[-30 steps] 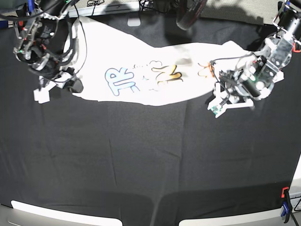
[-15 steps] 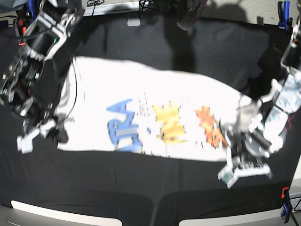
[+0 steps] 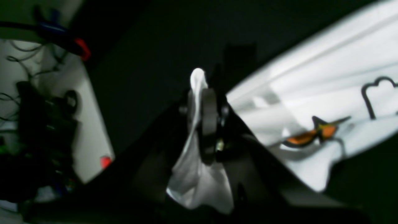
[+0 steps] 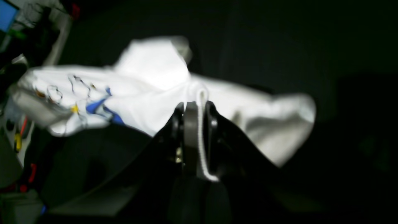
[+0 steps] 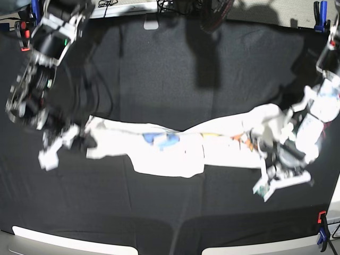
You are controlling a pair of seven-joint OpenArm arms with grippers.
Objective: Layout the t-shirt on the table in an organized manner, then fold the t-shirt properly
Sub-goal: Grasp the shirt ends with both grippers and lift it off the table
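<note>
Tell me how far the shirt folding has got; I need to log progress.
Early stage. Done: both hands have a grip, the left hand and right hand each pinching an end of the shirt. In hand: the shirt hangs stretched between them, bunched into a narrow band over the table. Left: laying it flat and smooth, then all the folds.

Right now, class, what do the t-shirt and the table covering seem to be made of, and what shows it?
The t-shirt: soft white woven or knitted cloth, matt, with printed colours; it bunches and creases between the pincers. The table covering: black cloth, matt, probably thin fabric; faint wrinkles run across it.
</note>
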